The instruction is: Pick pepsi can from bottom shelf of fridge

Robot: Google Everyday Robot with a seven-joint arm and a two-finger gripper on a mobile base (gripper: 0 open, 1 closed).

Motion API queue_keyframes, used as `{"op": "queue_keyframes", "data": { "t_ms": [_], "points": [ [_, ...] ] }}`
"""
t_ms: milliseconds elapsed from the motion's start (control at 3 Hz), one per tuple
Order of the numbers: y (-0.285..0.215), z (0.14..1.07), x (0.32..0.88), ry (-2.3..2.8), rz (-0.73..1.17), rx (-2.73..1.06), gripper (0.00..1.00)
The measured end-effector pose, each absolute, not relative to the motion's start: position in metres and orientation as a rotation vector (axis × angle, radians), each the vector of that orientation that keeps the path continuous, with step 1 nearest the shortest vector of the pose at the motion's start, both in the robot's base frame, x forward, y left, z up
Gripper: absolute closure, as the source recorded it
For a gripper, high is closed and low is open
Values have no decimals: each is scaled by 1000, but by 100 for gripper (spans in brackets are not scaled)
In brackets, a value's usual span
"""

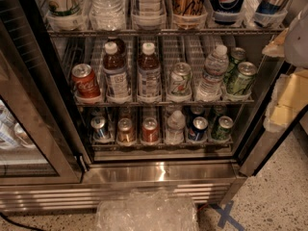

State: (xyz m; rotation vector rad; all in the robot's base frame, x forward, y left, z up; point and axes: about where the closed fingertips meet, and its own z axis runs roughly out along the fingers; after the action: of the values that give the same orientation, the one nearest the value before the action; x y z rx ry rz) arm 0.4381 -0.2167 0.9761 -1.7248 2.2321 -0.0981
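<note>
Gripper hangs at right edge of frame, pale and blocky, released. Target pepsi can lies down-left of it, on bottom shelf of fridge, between clear water bottle and green can. Can upright, long axis vertical; smooth navy cylinder, shiny silver top. Shelf thin wire, clear plastic lanes. I judge reach must go leftward and down.

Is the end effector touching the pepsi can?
Apart. Camera view shows the end effector at the right edge, outside the fridge, well clear of the pepsi can.
</note>
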Motion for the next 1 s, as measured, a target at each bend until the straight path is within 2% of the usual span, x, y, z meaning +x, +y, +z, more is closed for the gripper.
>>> {"op": "queue_keyframes", "data": {
  "t_ms": [333, 667, 1000],
  "points": [
    [-214, 977, 438, 2224, -95, -1709, 0],
    [-181, 961, 420, 2239, 23, -1561, 0],
    [-144, 922, 398, 2300, 221, -1322, 0]
  ]
}}
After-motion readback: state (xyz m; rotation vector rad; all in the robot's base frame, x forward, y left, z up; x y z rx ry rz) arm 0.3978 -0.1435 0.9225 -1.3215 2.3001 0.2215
